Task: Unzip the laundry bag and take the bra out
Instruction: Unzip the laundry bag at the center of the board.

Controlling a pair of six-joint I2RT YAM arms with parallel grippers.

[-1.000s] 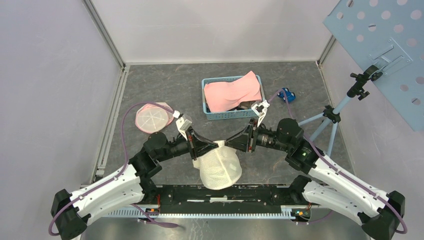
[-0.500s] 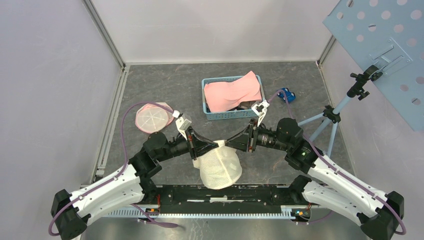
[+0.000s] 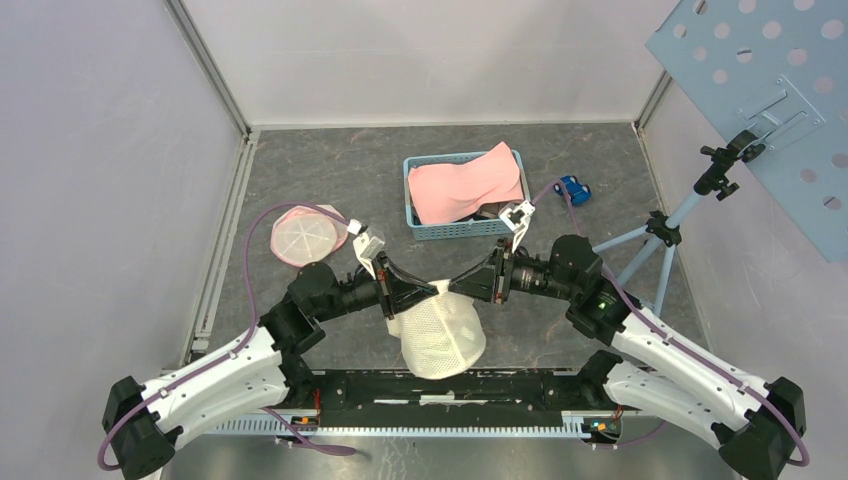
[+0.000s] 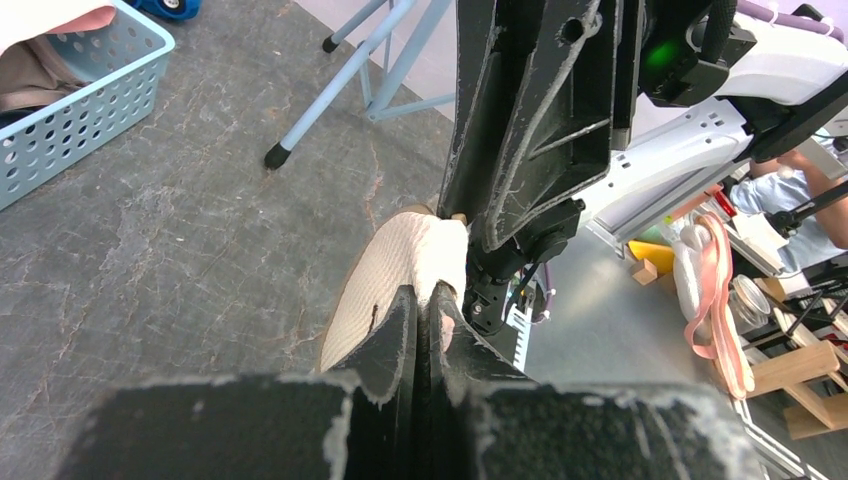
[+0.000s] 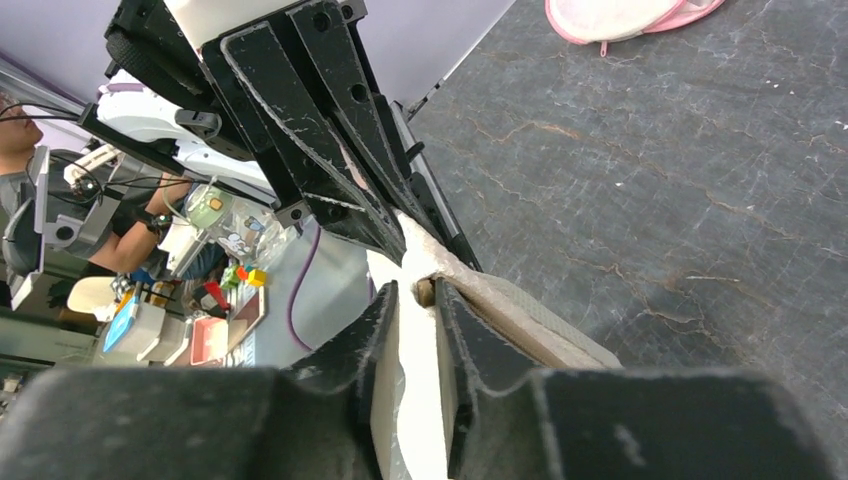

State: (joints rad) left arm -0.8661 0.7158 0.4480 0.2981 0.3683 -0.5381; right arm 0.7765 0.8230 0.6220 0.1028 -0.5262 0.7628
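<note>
The white mesh laundry bag (image 3: 437, 335) hangs between the two arms just above the near edge of the table (image 3: 330, 170), about midway along it, its rounded body drooping toward the arm bases. The left gripper (image 3: 430, 292) is clenched on the bag's top rim; in the left wrist view its jaws meet with a fold of pale mesh (image 4: 390, 270) pinched at their tips. The right gripper (image 3: 453, 289) comes in from the opposite side, tip to tip with the left. In its own view its jaws stand a little apart, straddling the same rim (image 5: 505, 305), with white mesh filling the gap. Whether they already pinch the fabric, I cannot tell. A small tan bit sits right at the right fingertips; it may be the zip pull, but it is too small to be sure.

The bra is not visible anywhere; by my reading it is inside the bag, which looks closed and full.

The step in hand seems to be the unzipping: one arm anchors the rim while the other seeks the pull. The next move calls for the right jaws to close squarely on the pull, not on loose mesh, then draw along the zip line while the left holds the rim taut.

Farther back, a light blue plastic basket (image 3: 450, 230) holding a pink cloth (image 3: 465, 185) stands toward the far edge, and a round pink-rimmed mesh pouch (image 3: 305, 235) lies flat toward the left edge.
</note>
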